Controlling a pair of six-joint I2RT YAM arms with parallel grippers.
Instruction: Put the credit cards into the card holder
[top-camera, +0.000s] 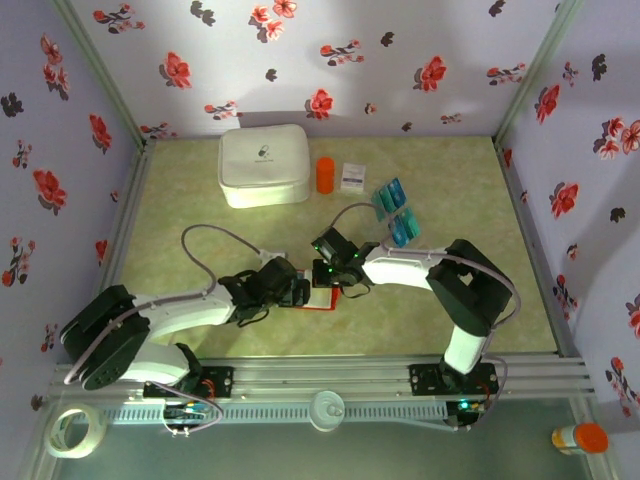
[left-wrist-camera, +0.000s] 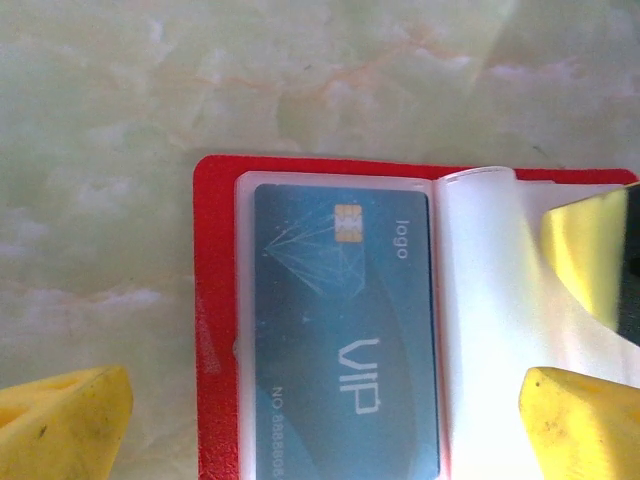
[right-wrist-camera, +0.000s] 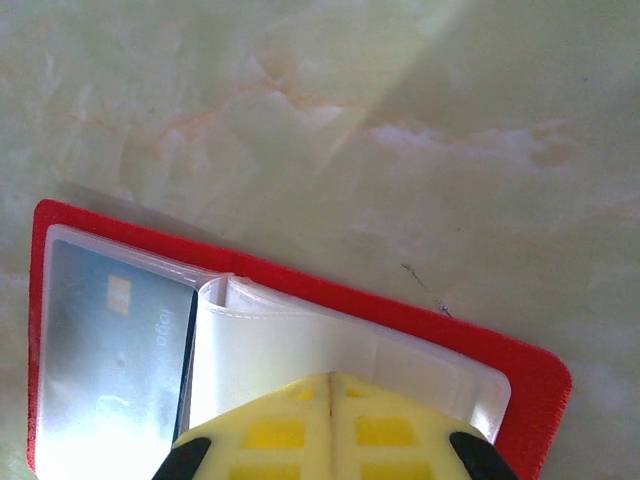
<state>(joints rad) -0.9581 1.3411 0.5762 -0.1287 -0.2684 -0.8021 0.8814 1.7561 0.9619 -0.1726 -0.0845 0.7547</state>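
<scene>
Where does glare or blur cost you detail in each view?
Left wrist: glare bleaches the clear pocket, yet the card reads VIP legibly; right wrist: the same card fades to white at the frame's bottom edge; top external: soft overall, the card holder only a red sliver.

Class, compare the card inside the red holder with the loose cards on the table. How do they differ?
The pocketed card lies under a clear sleeve of the open card holder; the loose cards lie bare on the table. The pocketed card is single; the loose cards overlap in two small groups. Both are teal-blue rectangles.
</scene>
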